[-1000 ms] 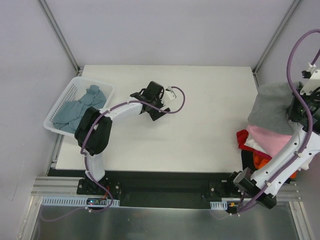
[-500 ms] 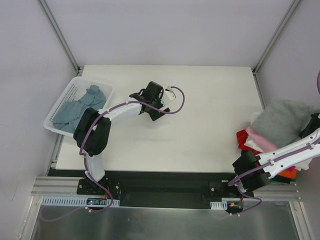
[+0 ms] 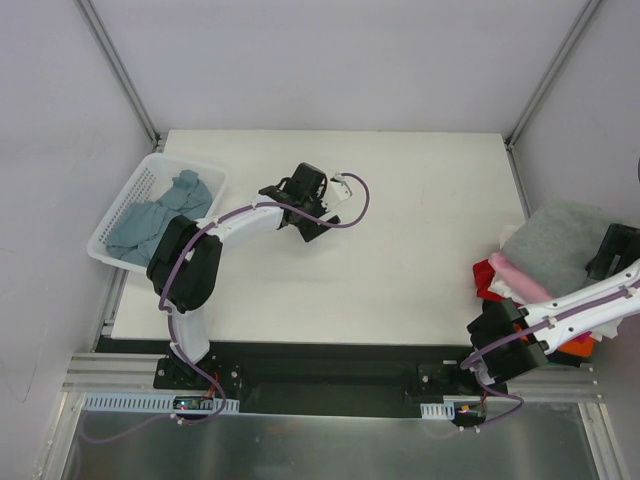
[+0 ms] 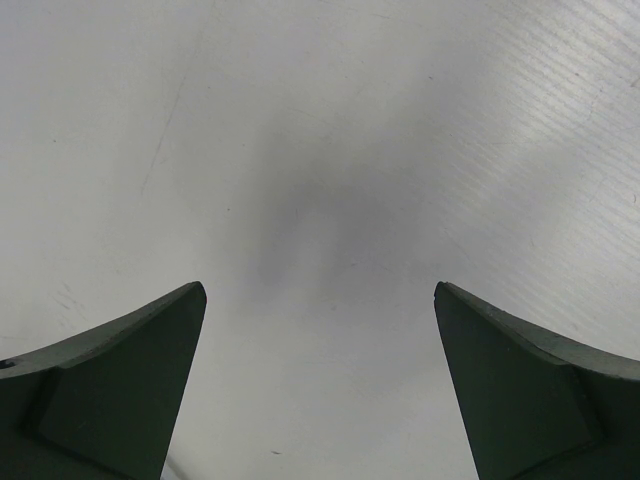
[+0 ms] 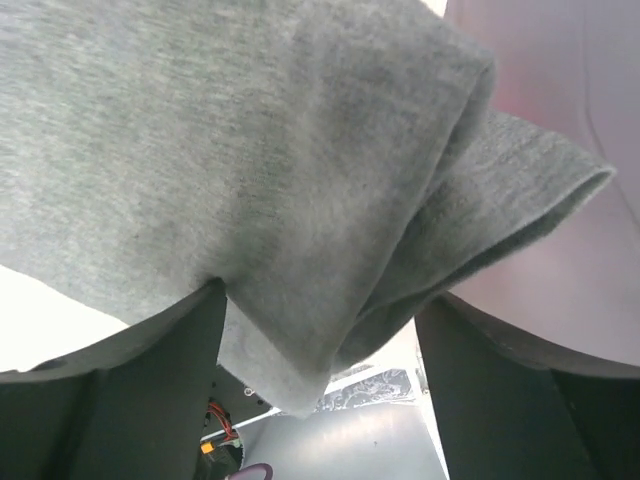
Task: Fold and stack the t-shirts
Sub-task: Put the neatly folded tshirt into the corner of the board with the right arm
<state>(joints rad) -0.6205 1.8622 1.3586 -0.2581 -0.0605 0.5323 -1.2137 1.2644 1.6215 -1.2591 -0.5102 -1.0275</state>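
Observation:
A light grey t-shirt (image 3: 562, 243) lies on top of a pile at the table's right edge, over a pink one (image 3: 512, 276), a red one (image 3: 484, 280) and an orange one (image 3: 574, 346). My right gripper (image 3: 611, 252) is at the grey shirt's right side. In the right wrist view my right gripper (image 5: 320, 300) is open, and a folded corner of the grey t-shirt (image 5: 250, 170) hangs loose between its spread fingers. A blue-teal t-shirt (image 3: 160, 215) lies crumpled in the basket. My left gripper (image 3: 310, 205) hovers over bare table, open and holding nothing (image 4: 320, 290).
The white slatted basket (image 3: 118, 200) stands at the table's left edge. The pile of shirts overhangs the right edge. Metal frame posts (image 3: 120, 70) rise at the back corners. A purple cable (image 3: 350, 205) loops by the left wrist.
The right arm swung down and to the right, bringing the grey t-shirt from high up onto the pile. Its jaws went from shut to open. The left arm has not moved.

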